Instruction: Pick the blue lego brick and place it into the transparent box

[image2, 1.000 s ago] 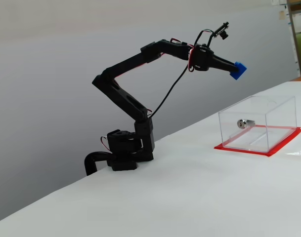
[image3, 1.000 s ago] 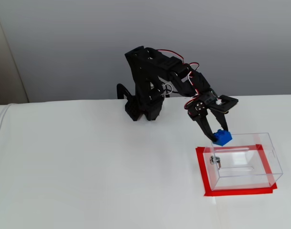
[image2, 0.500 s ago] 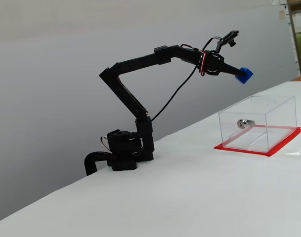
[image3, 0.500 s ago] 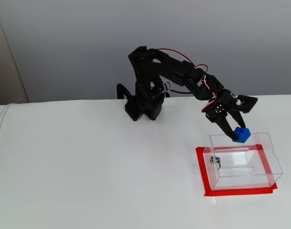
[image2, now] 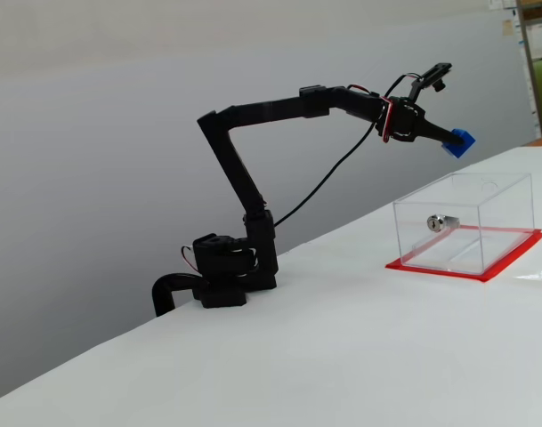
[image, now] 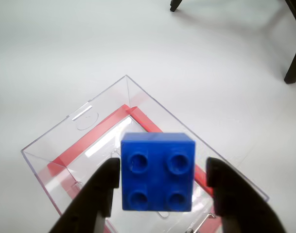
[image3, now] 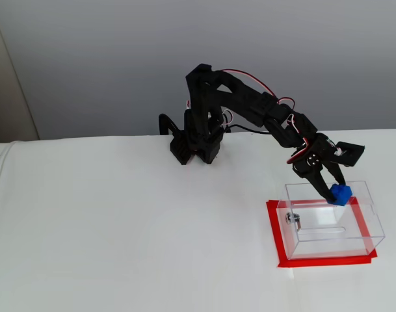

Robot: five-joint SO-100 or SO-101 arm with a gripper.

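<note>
Sitting between the two black fingers of the hand (image: 160,182), the blue lego brick (image: 157,172) is up in the air right over the open top of the transparent box (image: 84,127). In the wrist view four round studs face the camera, with one finger on each side of it. No readable logo or writing on the brick or anywhere else, as far as I can make out.

In a fixed view from the side, the brick (image2: 458,141) hangs clearly above the box (image2: 484,191), not touching it, with the hand (image2: 448,138) at the end of the stretched-out arm (image2: 244,178). From the other fixed view the brick (image3: 341,194) lines up over the box's far rim (image3: 328,185).

The box sits on its red flat base (image3: 274,234) on the white tabletop (image3: 119,227), with a small silver lock (image2: 437,222) on one wall. The arm's base (image3: 194,149) stands well apart from it.
</note>
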